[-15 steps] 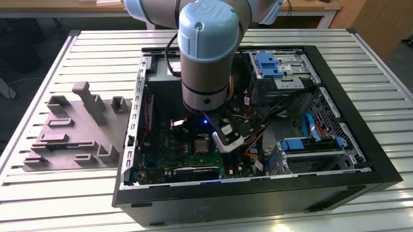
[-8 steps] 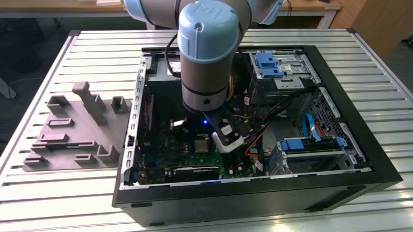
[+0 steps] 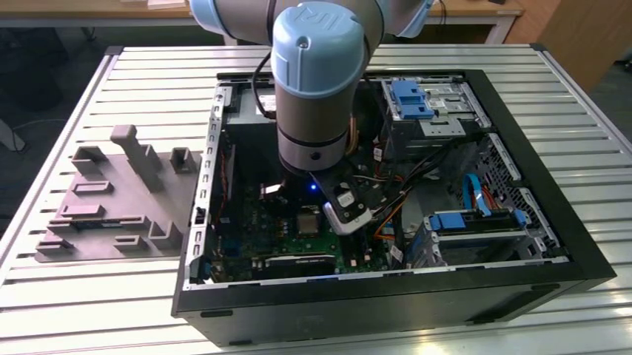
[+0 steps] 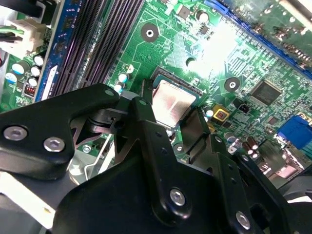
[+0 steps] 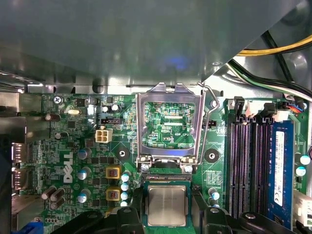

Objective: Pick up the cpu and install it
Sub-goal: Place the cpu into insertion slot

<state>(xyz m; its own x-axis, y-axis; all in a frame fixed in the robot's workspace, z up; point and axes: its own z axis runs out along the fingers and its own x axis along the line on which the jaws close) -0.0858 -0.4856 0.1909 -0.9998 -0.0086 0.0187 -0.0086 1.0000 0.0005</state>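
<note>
Closest thing in the second wrist view is the tool [image 4: 170,108]. Its two black fingers [image 4: 146,126] sit tight against opposite edges of the cpu [image 4: 173,100], so I'd say it's pinching the cpu rather than spread around it. In the first wrist view the cpu [image 5: 166,204] is right at the socket [image 5: 165,178], silver lid up. It looks pretty much square to it, but I can't tell if it's fully down in the seat or a hair above.

Just past that, the load plate [image 5: 169,124] is flipped open and the lever [image 5: 207,126] is up beside it, so nothing is clamped yet. RAM slots [image 5: 243,161] run along one side, with the green board [image 5: 87,146] all around. In the exterior view the arm [image 3: 316,89] reaches down into the open case [image 3: 395,296], which sits on the slatted table [image 3: 99,296].

What worries me:
- **Bent pins:** if the chip is even slightly tilted or off its notches, pressing or dropping it could bend them.
- **Dragging the chip:** the fingers are so close to the socket walls that opening or lifting crooked could pull it out of place.
- **Load plate:** bump it and it could flop onto the tool.
</note>
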